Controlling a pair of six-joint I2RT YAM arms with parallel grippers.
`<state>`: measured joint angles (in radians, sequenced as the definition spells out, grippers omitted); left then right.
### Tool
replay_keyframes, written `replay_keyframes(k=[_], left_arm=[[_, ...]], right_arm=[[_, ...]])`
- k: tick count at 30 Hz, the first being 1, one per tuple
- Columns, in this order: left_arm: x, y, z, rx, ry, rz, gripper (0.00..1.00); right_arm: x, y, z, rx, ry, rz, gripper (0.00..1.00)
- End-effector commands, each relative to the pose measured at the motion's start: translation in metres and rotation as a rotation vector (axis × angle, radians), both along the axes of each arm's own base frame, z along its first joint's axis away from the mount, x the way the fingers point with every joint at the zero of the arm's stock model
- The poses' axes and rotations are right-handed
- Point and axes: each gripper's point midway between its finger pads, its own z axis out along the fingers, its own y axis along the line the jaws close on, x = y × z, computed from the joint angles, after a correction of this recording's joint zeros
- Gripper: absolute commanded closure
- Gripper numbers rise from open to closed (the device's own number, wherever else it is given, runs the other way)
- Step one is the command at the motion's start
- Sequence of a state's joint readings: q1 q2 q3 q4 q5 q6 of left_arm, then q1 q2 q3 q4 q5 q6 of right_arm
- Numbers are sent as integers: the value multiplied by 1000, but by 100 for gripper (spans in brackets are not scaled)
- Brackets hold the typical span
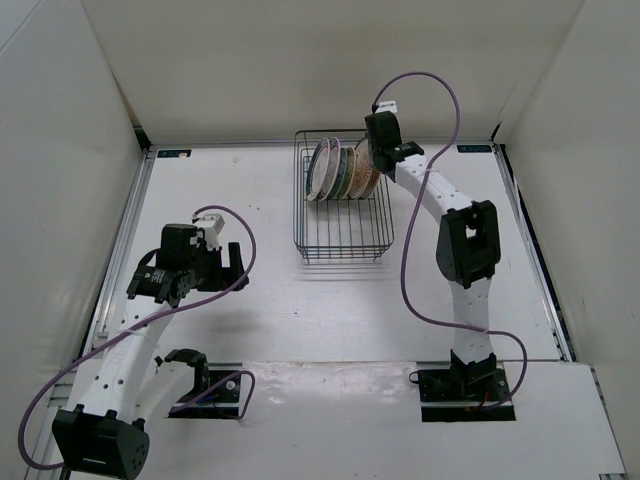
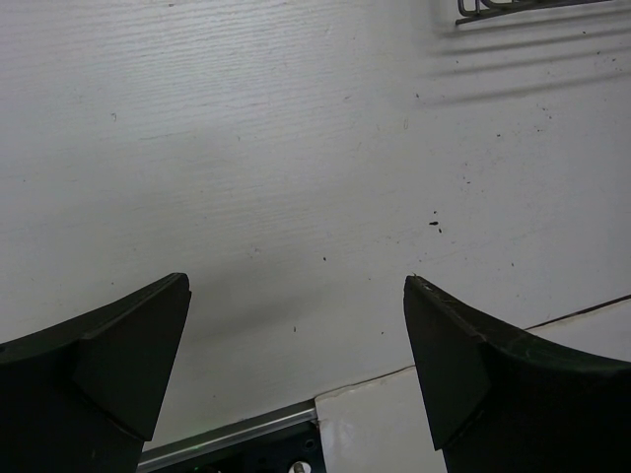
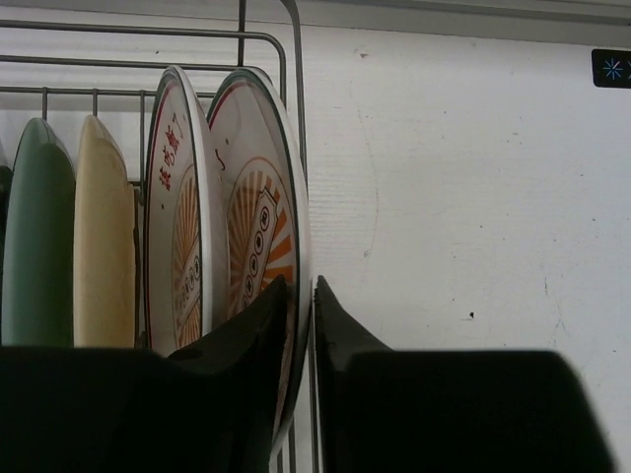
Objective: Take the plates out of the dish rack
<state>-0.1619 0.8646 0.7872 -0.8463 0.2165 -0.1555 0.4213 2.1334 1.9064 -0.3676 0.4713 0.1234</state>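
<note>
The dish rack (image 1: 345,247) stands at the table's far middle, with several plates (image 1: 335,170) upright on edge at its far end. In the right wrist view the nearest plate (image 3: 258,197) is white with an orange sunburst and a dark rim. Beside it stand a second sunburst plate (image 3: 182,207), a cream plate (image 3: 104,236) and a dark green plate (image 3: 37,236). My right gripper (image 3: 301,286) is shut on the rim of the nearest sunburst plate, one finger on its face and one behind it; it also shows in the top view (image 1: 374,160). My left gripper (image 2: 296,286) is open and empty over bare table.
The near half of the rack holds no plates. The rack's end wire (image 3: 296,99) runs just behind the held plate. A corner of the rack (image 2: 513,8) shows at the top of the left wrist view. White walls enclose the table on three sides.
</note>
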Motion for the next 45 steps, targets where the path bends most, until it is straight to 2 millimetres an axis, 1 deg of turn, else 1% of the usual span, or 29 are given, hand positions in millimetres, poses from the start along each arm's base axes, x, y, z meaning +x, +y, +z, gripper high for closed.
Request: replay_keyframes(k=[1, 2, 5, 10, 14, 17, 18, 19, 21, 22, 24, 25, 26, 28, 29, 31, 32, 33, 35, 36, 37, 38, 39, 40, 41, 42, 43, 44, 45], left_arm=[[4, 1, 15, 0, -48, 8, 0], [3, 1, 14, 0, -44, 10, 0], [4, 1, 16, -1, -52, 9, 0], [3, 1, 16, 0, -51, 8, 0], [2, 2, 16, 4, -53, 11, 0], [3, 2, 16, 4, -55, 10, 0], [3, 2, 17, 4, -58, 10, 0], [2, 2, 17, 2, -56, 10, 0], [2, 3, 17, 5, -58, 13, 0], [3, 3, 18, 4, -63, 13, 0], [2, 3, 16, 8, -61, 15, 0], [3, 4, 17, 10, -64, 18, 0], [3, 4, 17, 10, -62, 17, 0], [3, 4, 18, 13, -68, 18, 0], [2, 5, 17, 14, -68, 21, 0], [2, 5, 17, 15, -68, 22, 0], [3, 6, 17, 16, -70, 26, 0], [3, 6, 17, 19, -72, 24, 0], [3, 7, 17, 22, -68, 28, 0], [2, 7, 17, 22, -67, 32, 0], [3, 8, 17, 23, -69, 33, 0], [2, 8, 17, 24, -70, 36, 0], [2, 8, 16, 25, -68, 32, 0], [2, 8, 17, 27, -69, 36, 0], [3, 9, 17, 28, -72, 36, 0], [2, 8, 17, 24, -72, 36, 0], [2, 8, 17, 25, -71, 35, 0], [3, 8, 19, 26, -77, 35, 0], [2, 8, 17, 27, -71, 35, 0]], right_arm=[[12, 2, 26, 4, -67, -30, 82], [12, 3, 22, 0, -60, -35, 83], [14, 7, 33, 5, -83, -36, 90], [13, 8, 62, 22, -141, -54, 93], [11, 6, 90, 26, -198, -80, 95], [3, 1, 120, 20, -250, -94, 99], [2, -1, 122, 15, -254, -100, 99], [-1, -4, 137, 12, -281, -97, 99], [-5, -6, 145, -1, -297, -97, 100], [-11, -9, 162, 4, -325, -102, 100], [-15, -15, 171, -13, -342, -122, 100], [-23, -22, 190, -5, -375, -129, 100], [-26, -24, 193, -12, -380, -132, 100], [-39, -36, 215, -14, -418, -146, 100], [-42, -39, 217, -21, -419, -149, 100], [-55, -46, 223, -24, -422, -155, 100], [-71, -55, 242, -5, -449, -162, 100], [-77, -59, 229, -15, -417, -167, 100], [-106, -70, 247, 34, -438, -170, 100], [-113, -72, 221, 19, -384, -164, 100], [-121, -70, 216, 40, -367, -134, 100], [-148, -79, 243, 111, -422, -133, 100], [-157, -79, 223, 104, -375, -115, 100], [-176, -79, 218, 141, -365, -70, 100], [-185, -77, 195, 169, -316, -64, 100], [-203, -81, 206, 218, -352, -55, 100], [-222, -82, 182, 239, -309, -23, 100], [-231, -81, 176, 275, -300, -17, 100], [-254, -87, 191, 334, -349, 0, 100]])
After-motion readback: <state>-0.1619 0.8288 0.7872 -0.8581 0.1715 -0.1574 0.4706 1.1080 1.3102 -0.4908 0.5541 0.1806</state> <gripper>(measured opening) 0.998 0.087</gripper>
